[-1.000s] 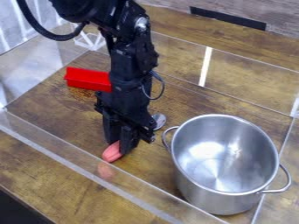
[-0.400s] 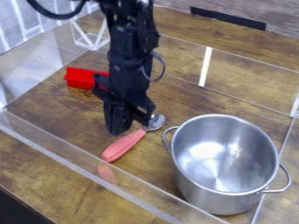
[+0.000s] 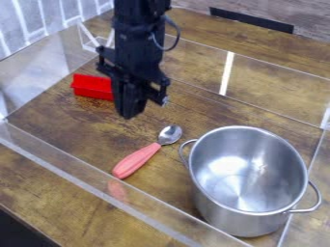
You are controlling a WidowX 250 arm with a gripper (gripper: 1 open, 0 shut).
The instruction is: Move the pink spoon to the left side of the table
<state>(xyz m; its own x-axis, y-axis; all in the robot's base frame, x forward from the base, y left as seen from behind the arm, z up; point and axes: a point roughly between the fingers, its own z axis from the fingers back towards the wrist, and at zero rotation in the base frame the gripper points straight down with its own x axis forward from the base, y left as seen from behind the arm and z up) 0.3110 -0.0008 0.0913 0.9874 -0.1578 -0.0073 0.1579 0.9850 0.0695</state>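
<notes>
We see the black arm reaching down from the top of the view, its pincer pointing straight down and hanging above the desk without touching it. The fingers sit close together with nothing between them; from this angle we cannot tell whether they are fully closed or slightly apart, but the pincer has hold of nothing.

The pink spoon lies flat on the wood below the pincer and a little to its right in the view, nearer to us. Its thick pink handle points down and left toward the front clear wall, and its small silver bowl sits at the upper right end, just beside the rim of the pot. The spoon is clear of the pincer, with open air between them.

The steel pot stands to the right of the pincer and closer to us, upright, with one handle facing the spoon's bowl and another at its far right side. We can make out nothing inside it.

A red block rests on the desk just left of the pincer, partly hidden behind the arm.

Clear plastic walls run along the desk's edges, to the left of and in front of the pincer.
</notes>
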